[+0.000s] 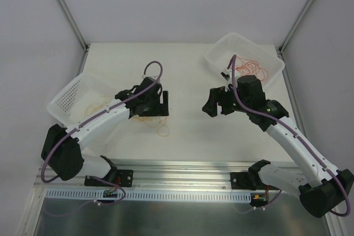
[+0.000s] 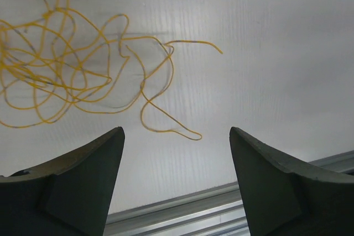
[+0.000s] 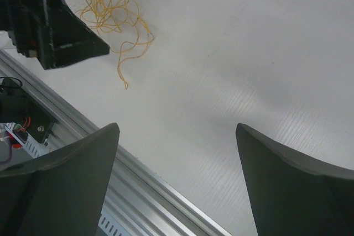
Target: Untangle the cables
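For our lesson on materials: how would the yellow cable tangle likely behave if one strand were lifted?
Probably floppy: the tangle lies in loose, thin loops. Likely light, being so fine. Strands cross often, so lifting one may drag the clump.

From my screen the table [image 2: 265, 53] reads as a matt white sheet, faintly ribbed — plastic, I'd say. The cables [image 2: 72, 64] are thin, smooth yellow-orange wire. The fingers [image 2: 83, 186] of the left gripper [image 2: 176, 129] look like dark matt plastic; the rail [image 2: 182, 205] is brushed metal, and the baskets [image 1: 69, 95] are perforated white plastic.
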Controlling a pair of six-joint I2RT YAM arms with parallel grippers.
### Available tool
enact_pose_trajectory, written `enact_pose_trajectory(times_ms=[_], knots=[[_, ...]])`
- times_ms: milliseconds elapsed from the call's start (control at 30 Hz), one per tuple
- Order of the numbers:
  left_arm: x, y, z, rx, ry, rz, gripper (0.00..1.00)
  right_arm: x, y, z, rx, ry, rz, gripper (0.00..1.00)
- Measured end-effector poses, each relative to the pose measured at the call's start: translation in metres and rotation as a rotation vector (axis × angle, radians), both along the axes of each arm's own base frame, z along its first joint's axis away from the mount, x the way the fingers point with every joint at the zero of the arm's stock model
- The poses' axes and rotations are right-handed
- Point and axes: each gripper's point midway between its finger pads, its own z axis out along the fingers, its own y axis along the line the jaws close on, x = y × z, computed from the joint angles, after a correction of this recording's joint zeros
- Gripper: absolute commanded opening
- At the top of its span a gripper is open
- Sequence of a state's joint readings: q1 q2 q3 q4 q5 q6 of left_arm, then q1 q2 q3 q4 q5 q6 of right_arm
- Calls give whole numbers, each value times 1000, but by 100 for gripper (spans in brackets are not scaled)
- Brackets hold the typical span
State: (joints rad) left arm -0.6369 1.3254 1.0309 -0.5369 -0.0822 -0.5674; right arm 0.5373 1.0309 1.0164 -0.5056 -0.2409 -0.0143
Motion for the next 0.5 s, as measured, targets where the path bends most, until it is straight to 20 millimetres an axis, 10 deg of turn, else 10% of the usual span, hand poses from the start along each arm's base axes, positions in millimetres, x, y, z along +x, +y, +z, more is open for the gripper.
enact_pose_trajectory(times_ms=[300,500], knots=[[-20,-37,-68,80,168,-20,63,1,-4,-12,-11,21,-33,93],[-20,-38,-92,97,212,11,34,-1,-7,-14,-16,19,-44,93]])
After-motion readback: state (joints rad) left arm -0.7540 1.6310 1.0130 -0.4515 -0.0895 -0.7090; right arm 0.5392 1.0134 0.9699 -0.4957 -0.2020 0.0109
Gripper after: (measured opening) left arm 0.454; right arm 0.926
